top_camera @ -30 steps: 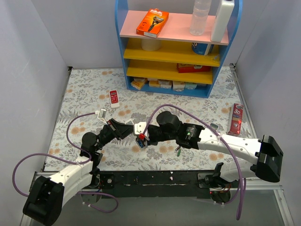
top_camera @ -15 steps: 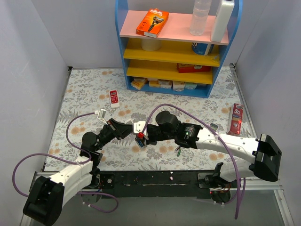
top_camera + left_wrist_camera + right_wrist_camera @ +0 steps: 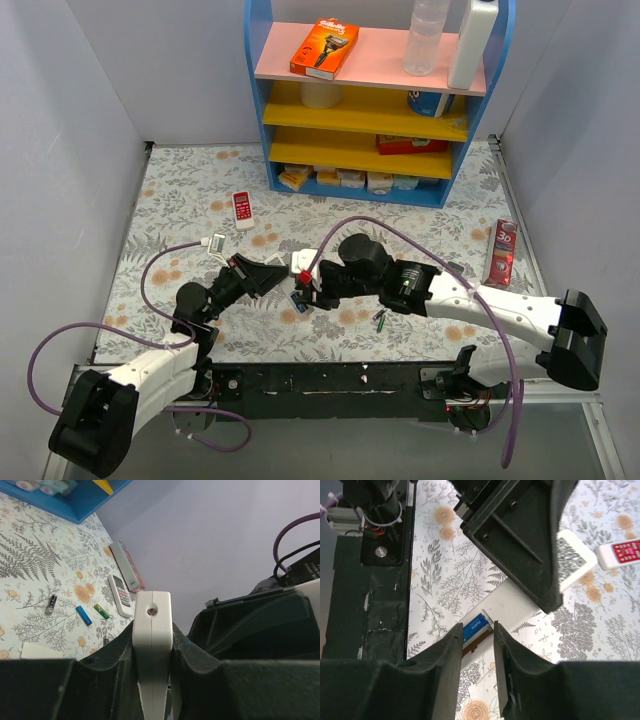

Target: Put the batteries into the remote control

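Note:
My left gripper (image 3: 264, 278) is shut on the remote control (image 3: 152, 630), a slim white bar held edge-up between the jaws (image 3: 299, 266). In the right wrist view the remote control's plain back (image 3: 512, 602) faces the camera with its compartment open, and a blue battery (image 3: 476, 625) lies inside. My right gripper (image 3: 477, 632) is open just over that end, one finger on each side of the compartment and nothing held. Loose batteries lie on the mat: a dark one (image 3: 50, 604), a blue one (image 3: 83, 615) and a green one (image 3: 101, 611). Two of them show from above (image 3: 380, 318).
A red-and-white remote (image 3: 242, 210) and a patterned white card (image 3: 215, 240) lie to the left. A blue shelf unit (image 3: 370, 100) stands at the back and a red box (image 3: 501, 255) at the right. Another white buttoned remote (image 3: 120, 595) and a flat white piece (image 3: 40, 651) lie on the mat.
My right gripper has opened over the blue battery, which now sits in the remote's compartment. The left gripper still holds the remote and has barely moved.

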